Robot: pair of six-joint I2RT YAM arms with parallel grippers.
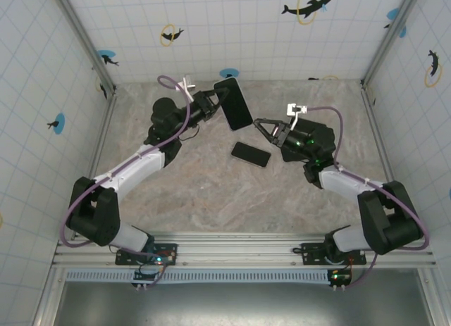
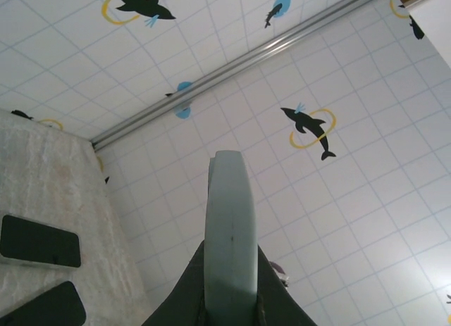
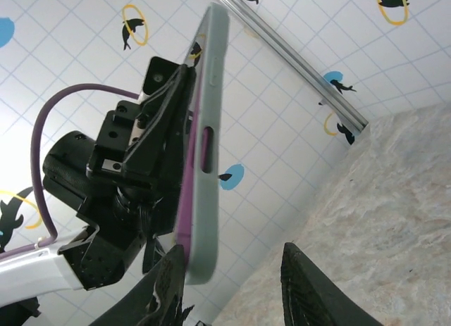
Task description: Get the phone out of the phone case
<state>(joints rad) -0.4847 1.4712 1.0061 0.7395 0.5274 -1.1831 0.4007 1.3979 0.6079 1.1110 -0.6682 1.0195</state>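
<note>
My left gripper [image 1: 215, 101] is shut on the phone case [image 1: 233, 103], holding it up roughly flat above the back of the table. In the left wrist view the case's grey-green edge [image 2: 229, 227] rises between my fingers. From the right wrist the case [image 3: 208, 164] shows a purple layer inside its rim. Its dark glossy face could be the phone; I cannot tell. My right gripper [image 1: 261, 127] is open, and the case's lower end sits just inside its left finger [image 3: 168, 287]. A black phone-like slab [image 1: 251, 154] lies flat on the table.
The marble-patterned tabletop [image 1: 211, 192] is walled by tiled panels with dolphin stickers [image 1: 307, 8]. The flat black slab [image 2: 39, 241] lies below the raised case, with another dark rounded shape [image 2: 42, 308] beside it. Open table lies toward the near edge.
</note>
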